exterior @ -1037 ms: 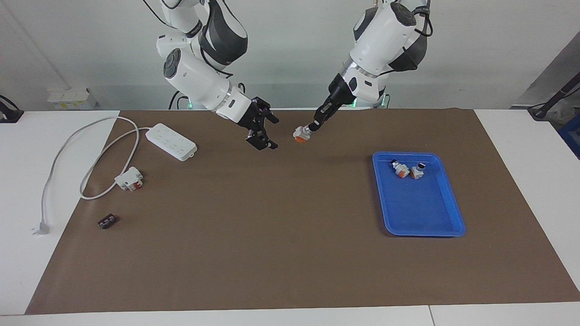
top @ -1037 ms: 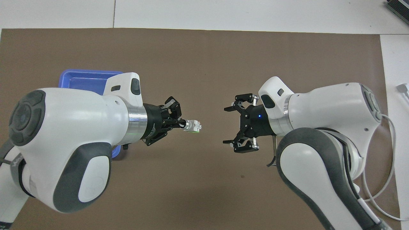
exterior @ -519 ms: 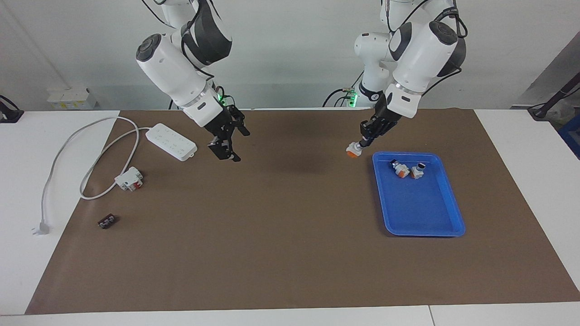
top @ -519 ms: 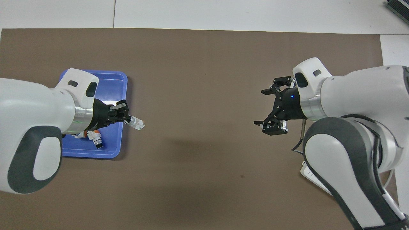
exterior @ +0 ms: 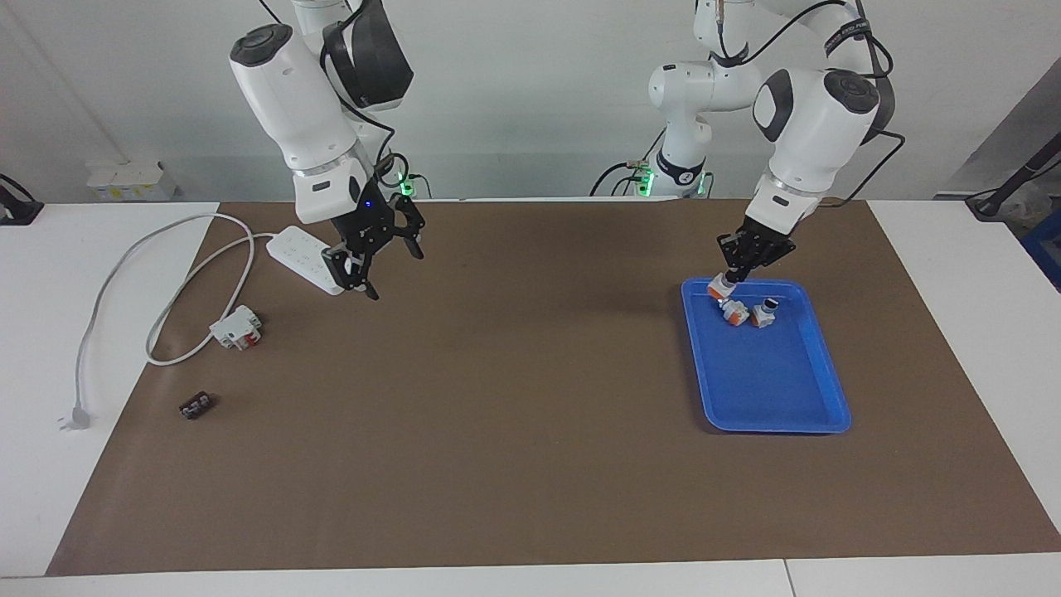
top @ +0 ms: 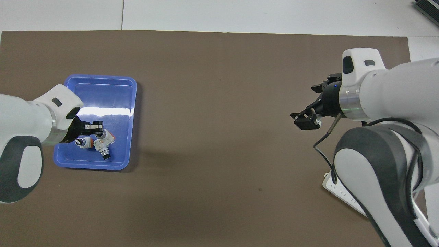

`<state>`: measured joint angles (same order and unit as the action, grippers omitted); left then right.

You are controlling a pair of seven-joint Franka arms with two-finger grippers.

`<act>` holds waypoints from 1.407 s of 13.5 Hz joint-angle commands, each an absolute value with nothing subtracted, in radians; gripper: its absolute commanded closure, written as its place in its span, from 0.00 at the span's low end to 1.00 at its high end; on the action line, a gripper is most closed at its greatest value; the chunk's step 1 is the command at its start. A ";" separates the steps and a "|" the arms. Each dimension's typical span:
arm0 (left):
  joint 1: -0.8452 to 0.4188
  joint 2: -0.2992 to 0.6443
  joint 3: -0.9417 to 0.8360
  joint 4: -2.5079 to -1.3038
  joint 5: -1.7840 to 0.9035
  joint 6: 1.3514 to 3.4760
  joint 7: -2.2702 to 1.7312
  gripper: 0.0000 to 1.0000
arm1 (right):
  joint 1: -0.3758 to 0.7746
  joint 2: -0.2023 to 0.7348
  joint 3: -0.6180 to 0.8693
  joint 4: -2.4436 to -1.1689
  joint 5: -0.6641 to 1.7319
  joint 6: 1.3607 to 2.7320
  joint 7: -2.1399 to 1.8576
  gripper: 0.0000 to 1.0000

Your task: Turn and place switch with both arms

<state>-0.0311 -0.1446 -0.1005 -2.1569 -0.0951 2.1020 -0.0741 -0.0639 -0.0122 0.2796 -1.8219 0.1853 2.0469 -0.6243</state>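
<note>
My left gripper (exterior: 733, 279), closed on the switch (exterior: 718, 288), hangs over the tray (exterior: 775, 390), seemingly not touching it. Next I lower and release. My right gripper (exterior: 375, 253) waits open over the mat.

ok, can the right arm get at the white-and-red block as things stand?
Probably yes: the right gripper hangs open over the mat, and nothing covers the white-and-red block beside the cable.

Brown-matted table (exterior: 514, 464) bearing blue tray (exterior: 779, 406)
</note>
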 commanded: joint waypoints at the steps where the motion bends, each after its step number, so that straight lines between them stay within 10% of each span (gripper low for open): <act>1: 0.003 -0.166 -0.112 -2.264 -0.072 2.216 -0.009 1.00 | -0.086 0.002 0.288 -1.798 0.089 2.083 -0.386 0.00; 3: 0.003 -0.155 -0.110 -2.275 -0.072 2.232 0.002 0.88 | -0.072 -0.011 0.275 -1.787 0.005 2.089 -0.225 0.00; 4: 0.003 -0.152 -0.110 -2.266 -0.072 2.232 0.006 0.54 | -0.058 -0.011 0.244 -1.770 -0.026 2.083 -0.157 0.00; 6: 0.006 -0.131 -0.110 -2.222 -0.072 2.214 0.021 0.32 | -0.013 -0.015 0.160 -1.747 -0.037 2.054 -0.066 0.00; 19: 0.006 -0.023 -0.110 -1.583 0.020 1.484 0.023 0.31 | 0.055 -0.023 0.002 -1.606 -0.018 1.641 0.132 0.00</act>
